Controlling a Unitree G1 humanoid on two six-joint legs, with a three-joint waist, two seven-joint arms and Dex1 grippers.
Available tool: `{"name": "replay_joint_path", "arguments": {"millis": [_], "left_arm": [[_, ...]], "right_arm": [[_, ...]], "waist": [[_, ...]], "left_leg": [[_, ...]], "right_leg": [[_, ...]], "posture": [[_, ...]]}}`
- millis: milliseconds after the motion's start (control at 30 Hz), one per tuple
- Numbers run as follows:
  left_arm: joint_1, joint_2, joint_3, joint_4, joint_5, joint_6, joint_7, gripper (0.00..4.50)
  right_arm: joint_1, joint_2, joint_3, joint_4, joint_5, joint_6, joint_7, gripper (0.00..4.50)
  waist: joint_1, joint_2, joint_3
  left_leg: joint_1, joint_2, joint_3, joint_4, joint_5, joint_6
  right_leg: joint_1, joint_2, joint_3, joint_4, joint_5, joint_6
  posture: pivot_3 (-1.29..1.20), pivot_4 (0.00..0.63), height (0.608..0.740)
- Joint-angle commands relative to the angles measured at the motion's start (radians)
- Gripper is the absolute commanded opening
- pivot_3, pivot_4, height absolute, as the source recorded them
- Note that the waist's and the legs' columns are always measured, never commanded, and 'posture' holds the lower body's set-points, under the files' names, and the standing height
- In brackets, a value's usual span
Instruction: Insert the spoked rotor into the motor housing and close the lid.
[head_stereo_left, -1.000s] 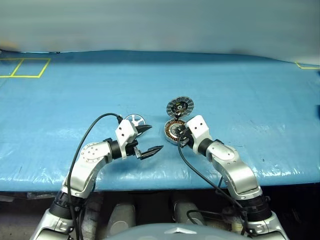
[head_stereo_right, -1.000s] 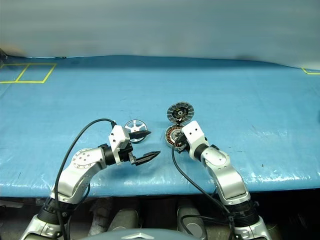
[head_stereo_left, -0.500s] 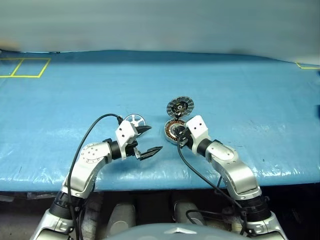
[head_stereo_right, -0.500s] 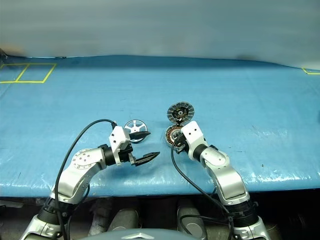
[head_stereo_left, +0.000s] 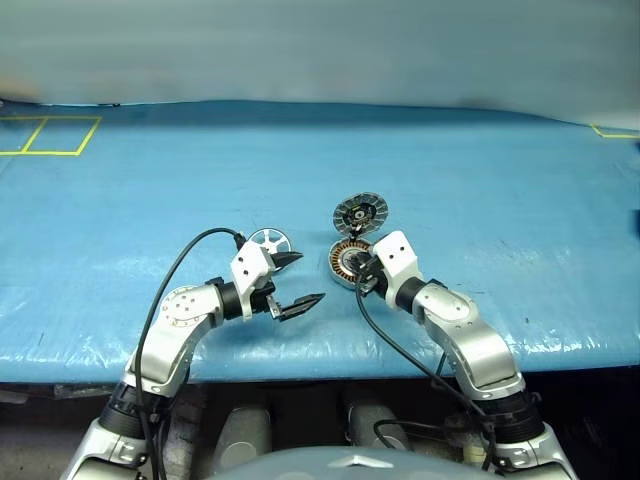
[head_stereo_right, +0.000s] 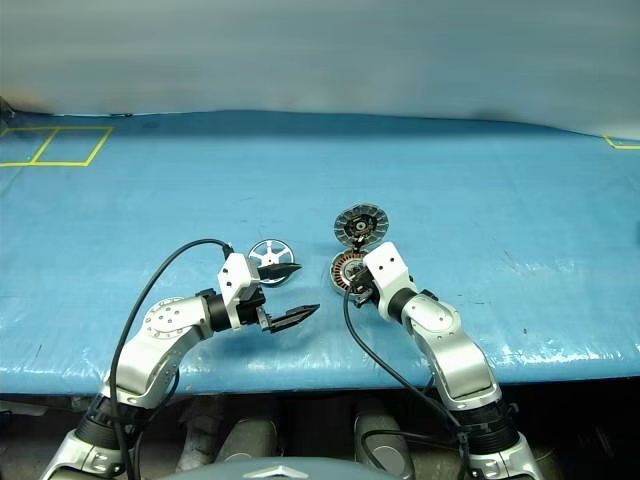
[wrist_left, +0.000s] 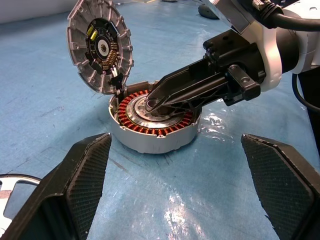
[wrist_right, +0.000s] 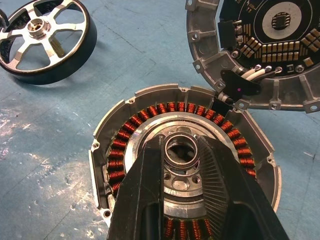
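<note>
Still at the first step: spoked rotor (head_stereo_left: 268, 239) not yet inserted, lying flat on the blue table (head_stereo_left: 480, 180) left of centre in the head views, just beyond the left gripper (head_stereo_left: 296, 279). Left fingers wide apart and empty. Right gripper (wrist_right: 182, 150) reaching into the motor housing (head_stereo_left: 347, 262) at centre, fingers (wrist_right: 150, 200) clamped on the central hub ring. Lid (head_stereo_left: 359, 213) standing open, hinged at the far edge. Next, probably: left fingers over the rotor rim, close, lift, carry over the housing once the right gripper clears. Counted: one rotor, one housing, one lid, two grippers.
</note>
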Motion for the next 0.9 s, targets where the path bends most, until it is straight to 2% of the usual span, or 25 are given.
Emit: {"name": "replay_joint_path", "arguments": {"millis": [33, 267, 433, 767, 900], "left_arm": [[0.003, -0.004, 0.005, 0.001, 0.001, -0.023, -0.004, 4.5], [0.009, -0.005, 0.003, 0.0, 0.003, -0.024, -0.002, 4.5], [0.009, -0.006, 0.002, -0.001, 0.002, -0.022, -0.003, 4.5], [0.005, -0.008, 0.002, -0.002, -0.001, -0.016, -0.005, 4.5], [0.003, -0.009, 0.003, -0.002, -0.001, -0.015, -0.005, 4.5]], "right_arm": [[-0.001, -0.003, -0.001, -0.014, -0.014, -0.008, -0.013, 0.66], [0.004, -0.012, 0.004, -0.014, -0.022, -0.012, -0.007, 0.66], [0.008, -0.013, -0.001, -0.024, -0.023, -0.02, -0.006, 2.29], [0.017, 0.04, -0.065, -0.08, 0.083, -0.066, 0.026, 2.29], [0.014, 0.043, -0.059, -0.066, 0.075, -0.085, 0.024, 1.36]], "waist": [[0.0, 0.0, 0.0], [0.001, 0.0, 0.0], [0.0, 0.0, 0.0], [-0.001, 0.0, 0.0], [-0.001, 0.0, 0.0]], "left_leg": [[0.0, 0.0, 0.0, 0.0, 0.0, 0.0], [0.0, 0.0, 0.0, 0.0, 0.0, 0.0], [0.0, 0.0, 0.0, 0.0, 0.0, 0.0], [0.0, 0.0, 0.0, 0.0, 0.0, 0.0], [0.0, 0.0, 0.0, 0.0, 0.0, 0.0]], "right_leg": [[0.0, 0.0, 0.0, 0.0, 0.0, 0.0], [0.0, 0.0, 0.0, 0.0, 0.0, 0.0], [0.0, 0.0, 0.0, 0.0, 0.0, 0.0], [0.0, 0.0, 0.0, 0.0, 0.0, 0.0], [0.0, 0.0, 0.0, 0.0, 0.0, 0.0]], "posture": [[0.0, 0.15, 0.74], [0.0, 0.15, 0.74], [0.0, 0.15, 0.74], [0.0, 0.15, 0.74], [0.0, 0.15, 0.74]]}}
